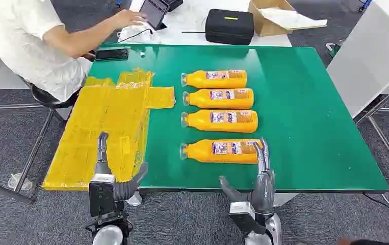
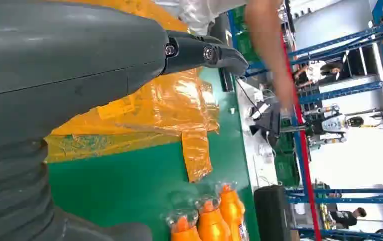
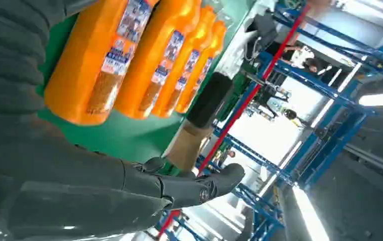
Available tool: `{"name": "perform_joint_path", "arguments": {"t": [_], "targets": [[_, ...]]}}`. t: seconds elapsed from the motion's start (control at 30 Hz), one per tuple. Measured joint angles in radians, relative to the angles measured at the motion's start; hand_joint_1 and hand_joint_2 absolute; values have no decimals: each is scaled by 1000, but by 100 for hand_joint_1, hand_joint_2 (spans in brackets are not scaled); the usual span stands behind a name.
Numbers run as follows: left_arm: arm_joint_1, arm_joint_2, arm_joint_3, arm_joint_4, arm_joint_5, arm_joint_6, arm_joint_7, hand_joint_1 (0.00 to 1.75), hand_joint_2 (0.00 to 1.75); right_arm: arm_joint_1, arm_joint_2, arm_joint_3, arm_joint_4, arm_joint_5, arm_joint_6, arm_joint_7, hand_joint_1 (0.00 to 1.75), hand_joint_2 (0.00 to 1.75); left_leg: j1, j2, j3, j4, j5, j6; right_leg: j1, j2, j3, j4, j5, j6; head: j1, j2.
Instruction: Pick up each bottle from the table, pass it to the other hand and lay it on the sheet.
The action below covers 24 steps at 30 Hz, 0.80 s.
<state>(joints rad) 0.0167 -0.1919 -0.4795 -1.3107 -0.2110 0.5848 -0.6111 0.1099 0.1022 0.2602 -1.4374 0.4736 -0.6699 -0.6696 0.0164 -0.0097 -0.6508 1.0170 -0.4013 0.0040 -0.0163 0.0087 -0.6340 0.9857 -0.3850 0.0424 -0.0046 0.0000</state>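
Several orange bottles lie side by side on the green table (image 1: 309,117), caps toward the yellow sheet (image 1: 108,127); the nearest bottle (image 1: 222,151) is by the front edge, the farthest (image 1: 215,78) at the back. My right hand (image 1: 260,178) is open with fingers raised, just in front of the nearest bottle's base, apart from it. My left hand (image 1: 108,176) is open over the sheet's near edge, holding nothing. In the right wrist view the bottles (image 3: 104,65) lie beyond my fingers (image 3: 199,186). The left wrist view has the sheet (image 2: 169,105) and bottle caps (image 2: 209,221).
A person in white (image 1: 34,35) sits at the table's far left corner, one hand on a tablet (image 1: 151,11). A phone (image 1: 111,53) lies near them. A black case (image 1: 229,25) and a cardboard box (image 1: 276,15) stand behind the table.
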Motion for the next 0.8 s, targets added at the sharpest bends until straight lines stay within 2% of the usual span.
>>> {"name": "perform_joint_path", "arguments": {"t": [0.17,0.27,0.8], "targets": [[-4,1,-8,16,-45,-12,26,0,175,-38,-50,-3,40,222,-4,129,0,175,0,0,0,0,0,0,0,0,0,0,0,0,0,0],[-10,1,-15,32,-79,-44,28,0,175,-78,-98,-4,130,327,-7,157,0,175,-1,0,0,0,1,1,-1,0,0,0,0,0,0,0],[-41,-6,-51,81,-95,-90,45,0,175,-309,-191,7,446,464,27,205,0,175,-1,0,0,0,1,1,-1,0,0,0,1,1,0,0]]}}
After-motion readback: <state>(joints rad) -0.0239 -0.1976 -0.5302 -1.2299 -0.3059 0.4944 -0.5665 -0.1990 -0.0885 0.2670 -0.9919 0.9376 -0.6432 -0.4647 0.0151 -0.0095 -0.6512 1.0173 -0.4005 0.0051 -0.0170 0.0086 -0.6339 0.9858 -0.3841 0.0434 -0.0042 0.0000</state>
